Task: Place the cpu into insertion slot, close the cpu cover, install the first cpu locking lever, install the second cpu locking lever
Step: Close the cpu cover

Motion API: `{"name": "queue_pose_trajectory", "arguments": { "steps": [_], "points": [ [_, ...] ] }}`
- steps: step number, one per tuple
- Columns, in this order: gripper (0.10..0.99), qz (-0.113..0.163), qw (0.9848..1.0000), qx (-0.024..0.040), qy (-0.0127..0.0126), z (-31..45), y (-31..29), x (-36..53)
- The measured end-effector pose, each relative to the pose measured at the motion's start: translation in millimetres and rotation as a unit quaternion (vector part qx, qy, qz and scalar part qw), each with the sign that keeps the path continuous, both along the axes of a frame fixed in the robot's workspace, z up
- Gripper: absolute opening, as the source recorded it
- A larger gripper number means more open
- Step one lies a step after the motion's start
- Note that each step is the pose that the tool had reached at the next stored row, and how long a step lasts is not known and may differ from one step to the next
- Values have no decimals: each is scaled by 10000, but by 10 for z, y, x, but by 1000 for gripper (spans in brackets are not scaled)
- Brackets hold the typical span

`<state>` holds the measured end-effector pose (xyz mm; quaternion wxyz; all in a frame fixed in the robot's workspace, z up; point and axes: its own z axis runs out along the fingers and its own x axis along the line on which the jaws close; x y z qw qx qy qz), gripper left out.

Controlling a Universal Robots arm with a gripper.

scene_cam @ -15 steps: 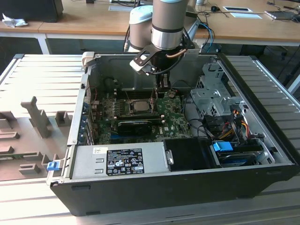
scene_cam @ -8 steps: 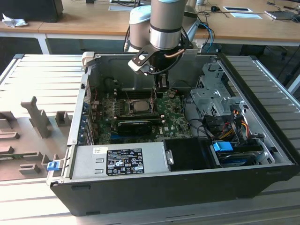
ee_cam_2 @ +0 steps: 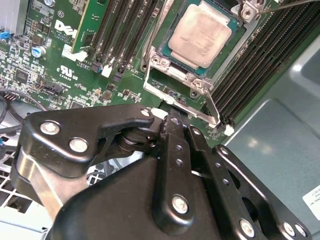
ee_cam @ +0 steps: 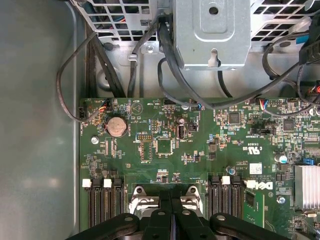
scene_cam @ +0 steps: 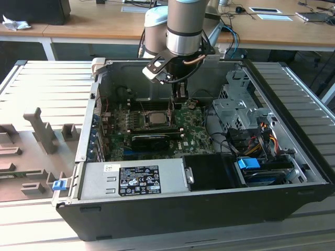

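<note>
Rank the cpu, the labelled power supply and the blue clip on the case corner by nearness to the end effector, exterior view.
1. cpu, in the socket just beside the end effector.
2. power supply, along the case's camera-side wall.
3. blue clip, case corner at the exterior view's left.

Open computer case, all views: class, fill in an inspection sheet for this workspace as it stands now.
Surface: ribbed grey metal table; open computer case on it.
Job's things: cpu seated on the motherboard; cpu cover standing open beside it; wire lever alongside, latching unclear.
Clutter: grey fixture blocks at the exterior view's left.
Grippers: gripper shut, beside the cpu cover.
Cables: black cables by the drive cage; coloured cables.
Surroundings: wooden desks behind.
</note>
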<state>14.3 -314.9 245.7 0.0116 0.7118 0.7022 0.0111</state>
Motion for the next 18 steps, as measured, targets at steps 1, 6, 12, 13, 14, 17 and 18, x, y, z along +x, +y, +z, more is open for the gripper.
{"name": "queue_pose_trajectory", "arguments": {
  "steps": [1,6,12,13,14,17,18],
  "points": [
    [106,-1,10000,0,0,0,0,-2],
    [106,0,10000,0,0,0,0,-10],
    [106,0,10000,0,0,0,0,-28],
    [106,0,10000,0,0,0,0,-30],
    [106,0,10000,0,0,0,0,-33],
    [106,-1,10000,0,0,0,0,-40],
    [106,-1,10000,0,0,0,0,-44]
  ]
}}
